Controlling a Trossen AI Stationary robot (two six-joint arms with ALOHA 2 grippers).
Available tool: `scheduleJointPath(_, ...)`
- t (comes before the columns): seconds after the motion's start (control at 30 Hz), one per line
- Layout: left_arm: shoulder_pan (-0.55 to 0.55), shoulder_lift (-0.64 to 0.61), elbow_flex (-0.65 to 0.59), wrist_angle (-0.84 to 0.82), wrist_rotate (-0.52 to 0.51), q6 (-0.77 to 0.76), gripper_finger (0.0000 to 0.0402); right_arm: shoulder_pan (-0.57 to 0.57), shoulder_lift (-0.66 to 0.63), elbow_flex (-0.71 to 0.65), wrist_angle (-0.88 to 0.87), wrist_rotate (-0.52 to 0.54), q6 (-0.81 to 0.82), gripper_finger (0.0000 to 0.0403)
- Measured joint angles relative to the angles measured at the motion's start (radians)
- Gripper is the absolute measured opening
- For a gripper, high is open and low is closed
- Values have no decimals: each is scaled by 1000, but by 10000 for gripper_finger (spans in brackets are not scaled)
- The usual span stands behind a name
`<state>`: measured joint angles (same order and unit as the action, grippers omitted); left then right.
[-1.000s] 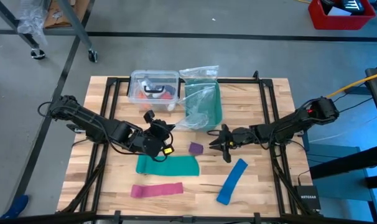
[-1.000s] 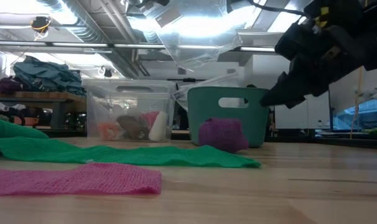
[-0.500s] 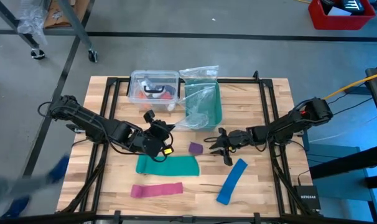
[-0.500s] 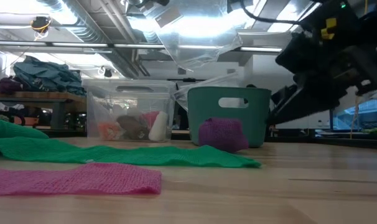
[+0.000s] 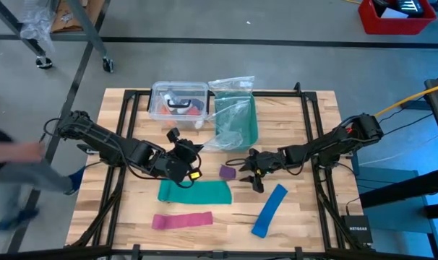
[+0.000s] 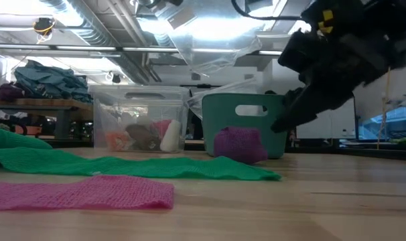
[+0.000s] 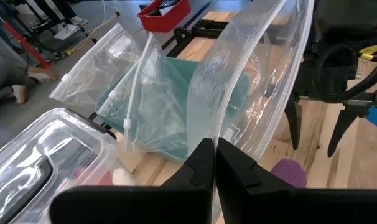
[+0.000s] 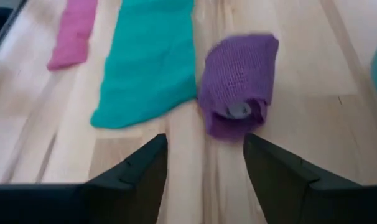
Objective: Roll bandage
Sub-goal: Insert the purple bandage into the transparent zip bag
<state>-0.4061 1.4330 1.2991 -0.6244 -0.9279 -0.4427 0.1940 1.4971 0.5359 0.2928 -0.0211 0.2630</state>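
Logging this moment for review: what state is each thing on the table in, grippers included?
bandage: rolled up, lying free on the table
right gripper: jaws open, just short of the bandage
left gripper: jaws shut on the plastic bag
green cloth: spread out, left end raised
clear box: lid on

Clear lidded box point(image 6: 137, 122): contents indistinct through its walls. Teal bin point(image 5: 237, 119): interior veiled by a clear plastic bag point(image 5: 232, 108). Person point(image 5: 20, 170), at nine o'clock off the table point(image 5: 309, 224): motion-blurred, cut by the frame edge. Red bin point(image 5: 396, 16), one o'clock: cropped.
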Motion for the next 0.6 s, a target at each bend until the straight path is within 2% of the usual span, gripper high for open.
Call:
scheduleJointPath(0.17, 7, 0, 0, 44, 0, 14, 0, 0, 0, 23, -6, -77, 120, 202)
scheduleJointPath(0.4, 23, 0, 0, 45, 0, 39, 0, -6, 0, 24, -13, -78, 186, 189)
scheduleJointPath(0.6, 29, 0, 0, 46, 0, 106, 0, -66, 0, 24, -11, -165, 212, 188)
